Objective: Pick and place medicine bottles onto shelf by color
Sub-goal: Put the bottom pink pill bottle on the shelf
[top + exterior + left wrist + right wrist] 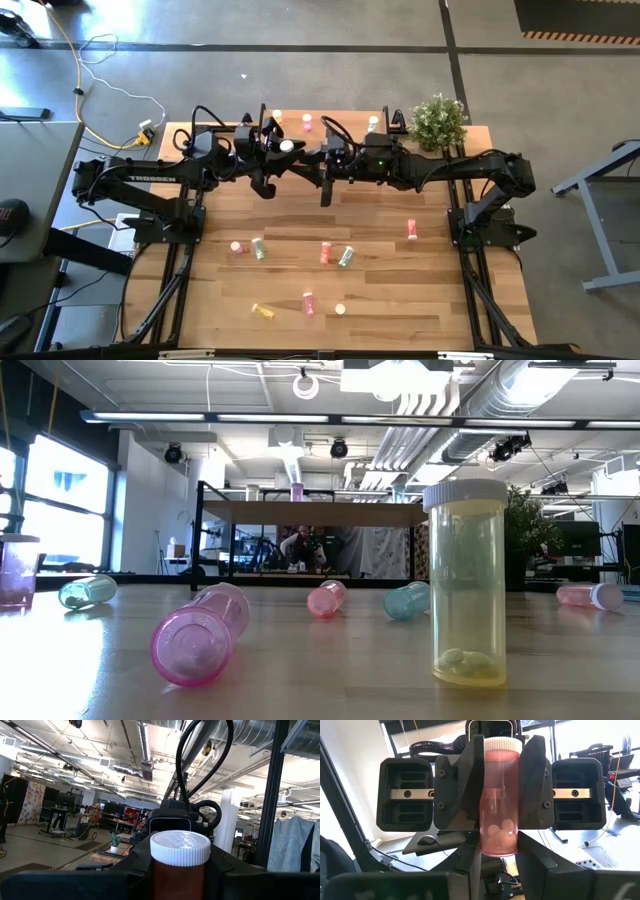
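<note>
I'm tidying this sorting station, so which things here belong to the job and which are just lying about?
Job: pink bottle in right gripper, left gripper facing it; loose bottles on table; shelf.
Lying about: potted plant; floor cables.

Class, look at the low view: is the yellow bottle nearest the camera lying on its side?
No, the yellow bottle stands upright on the table, white cap on top.
</note>
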Tool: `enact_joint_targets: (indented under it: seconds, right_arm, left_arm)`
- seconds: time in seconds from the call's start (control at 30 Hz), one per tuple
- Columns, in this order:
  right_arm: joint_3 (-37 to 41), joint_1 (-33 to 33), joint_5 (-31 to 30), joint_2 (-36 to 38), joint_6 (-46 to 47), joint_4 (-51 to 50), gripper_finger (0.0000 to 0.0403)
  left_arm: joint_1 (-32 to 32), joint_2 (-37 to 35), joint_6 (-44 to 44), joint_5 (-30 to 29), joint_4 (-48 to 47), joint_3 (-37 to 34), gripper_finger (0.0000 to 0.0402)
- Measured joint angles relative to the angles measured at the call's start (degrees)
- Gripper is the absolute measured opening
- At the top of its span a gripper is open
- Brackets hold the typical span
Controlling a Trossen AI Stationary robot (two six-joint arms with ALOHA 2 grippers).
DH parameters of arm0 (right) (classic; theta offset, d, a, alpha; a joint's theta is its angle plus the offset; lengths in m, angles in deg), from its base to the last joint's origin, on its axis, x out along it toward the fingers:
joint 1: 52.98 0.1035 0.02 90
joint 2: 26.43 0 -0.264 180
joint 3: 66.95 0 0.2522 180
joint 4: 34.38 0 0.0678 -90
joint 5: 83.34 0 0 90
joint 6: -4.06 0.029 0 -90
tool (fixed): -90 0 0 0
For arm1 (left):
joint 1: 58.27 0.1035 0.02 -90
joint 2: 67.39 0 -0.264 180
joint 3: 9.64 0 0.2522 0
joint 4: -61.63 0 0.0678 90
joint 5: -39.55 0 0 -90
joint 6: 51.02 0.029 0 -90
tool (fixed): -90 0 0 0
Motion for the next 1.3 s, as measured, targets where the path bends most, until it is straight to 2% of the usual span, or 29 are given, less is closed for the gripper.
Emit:
enact_joint_targets:
  seconds: [0.43, 0.9, 1.3]
  right_arm:
    - [0.02, -0.02, -0.35, 0.04, -0.33, -0.43, 0.0084]
    - [0.02, -0.04, -1.16, 1.24, -0.44, -0.97, 0.0083]
    - [0.00, -0.02, -1.18, 1.79, -0.41, -1.69, 0.0083]
  left_arm:
    - [0.00, -0.06, 1.95, 0.28, -3.29, 0.09, 0.0096]
    - [0.28, -1.74, 3.02, -0.11, -6.51, 0.04, 0.0202]
    - [1.53, -4.82, 2.50, 0.04, -13.85, 0.02, 0.0200]
